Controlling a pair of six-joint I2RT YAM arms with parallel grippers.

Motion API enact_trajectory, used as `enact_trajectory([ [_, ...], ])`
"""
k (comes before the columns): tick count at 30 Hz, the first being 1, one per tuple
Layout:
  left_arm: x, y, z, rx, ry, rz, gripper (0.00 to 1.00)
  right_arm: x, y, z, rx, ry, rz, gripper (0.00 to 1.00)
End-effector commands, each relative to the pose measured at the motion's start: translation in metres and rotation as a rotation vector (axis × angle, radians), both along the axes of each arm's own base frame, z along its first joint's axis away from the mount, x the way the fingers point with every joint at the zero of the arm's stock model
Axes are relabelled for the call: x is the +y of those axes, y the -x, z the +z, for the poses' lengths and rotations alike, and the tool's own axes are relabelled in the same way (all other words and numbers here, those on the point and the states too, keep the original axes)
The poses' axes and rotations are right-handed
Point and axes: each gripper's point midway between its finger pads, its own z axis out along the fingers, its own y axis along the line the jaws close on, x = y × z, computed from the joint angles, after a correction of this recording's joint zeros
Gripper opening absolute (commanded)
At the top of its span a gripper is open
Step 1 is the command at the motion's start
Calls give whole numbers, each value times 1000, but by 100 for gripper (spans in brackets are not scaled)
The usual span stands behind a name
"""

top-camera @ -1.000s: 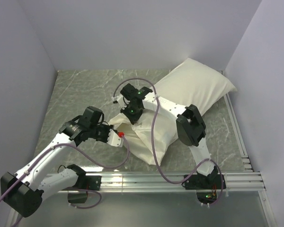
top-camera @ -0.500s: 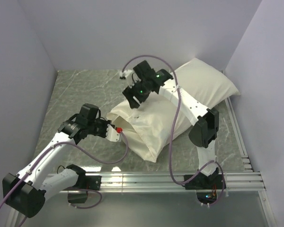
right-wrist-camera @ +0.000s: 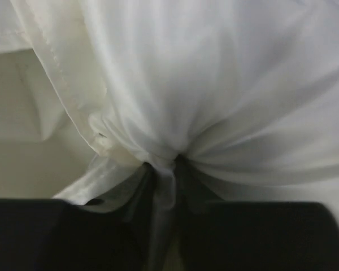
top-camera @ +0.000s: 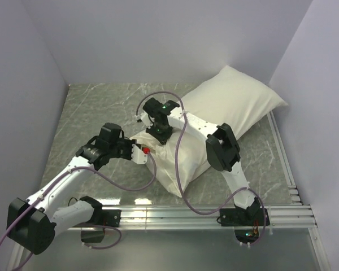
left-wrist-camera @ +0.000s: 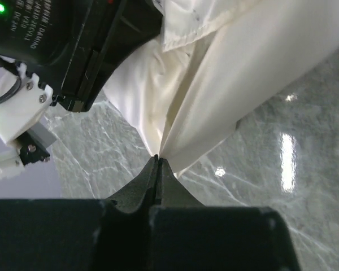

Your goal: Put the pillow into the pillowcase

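Note:
The plump white pillow (top-camera: 240,99) lies diagonally at the back right, one corner by the right wall. The limp cream pillowcase (top-camera: 178,164) lies against and over its near-left end; how much pillow is inside is hidden. My left gripper (top-camera: 141,153) is shut on a fold of the pillowcase edge, seen pinched in the left wrist view (left-wrist-camera: 157,160) with the cloth (left-wrist-camera: 214,84) fanning away. My right gripper (top-camera: 158,132) sits just behind it, shut on gathered thin cloth (right-wrist-camera: 214,84) beside a stitched hem (right-wrist-camera: 73,96); its jaws (right-wrist-camera: 164,164) are half covered by the fabric.
The green marbled table (top-camera: 101,107) is enclosed by lilac walls at the back and both sides. A metal rail (top-camera: 203,214) runs along the near edge. Purple cables loop over the cloth. The right arm's black wrist housing (left-wrist-camera: 62,45) hangs close above my left gripper.
The right gripper lifted up and back without the cloth half a second ago, then came back down near the left gripper. The left gripper stayed shut and shifted slightly back.

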Motion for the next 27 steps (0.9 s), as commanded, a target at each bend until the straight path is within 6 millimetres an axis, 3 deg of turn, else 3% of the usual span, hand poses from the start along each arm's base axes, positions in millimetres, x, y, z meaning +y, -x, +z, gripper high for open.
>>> enact_trajectory([
  [1,-8,-24,24,-108,90,74,0,-21,26,-10,202,1,-36,20],
  [2,-11,-26,27,-113,115,85,0,-10,39,-9,291,-60,-12,1],
  [5,-30,-33,43,-128,237,104,0,15,49,16,374,-195,-7,0],
  [9,-65,-29,60,-121,374,76,0,52,54,70,408,-411,45,0],
  [10,-72,-33,75,-167,428,75,0,54,56,84,402,-452,62,0],
  [12,-80,-33,84,-194,461,55,0,55,51,102,406,-533,65,0],
  [14,-83,-34,74,-180,436,47,0,44,36,116,346,-549,35,0],
  [15,-85,-34,70,-172,421,47,0,36,29,119,318,-540,15,8],
  [16,-84,-36,66,-161,412,59,0,26,23,126,275,-528,-4,41],
  [17,-82,-37,61,-143,398,73,0,17,17,132,256,-532,-27,56],
  [19,-81,-34,44,-85,370,84,0,-9,10,144,222,-539,-83,72],
  [21,-82,-30,39,-60,382,88,0,-30,9,142,230,-536,-130,72],
  [22,-82,-27,32,-26,383,93,0,-38,15,154,206,-552,-131,67],
  [23,-84,-23,26,3,377,85,0,-44,22,149,221,-539,-132,64],
  [27,-81,-16,13,121,370,115,2,-52,60,159,298,-568,-68,50],
])
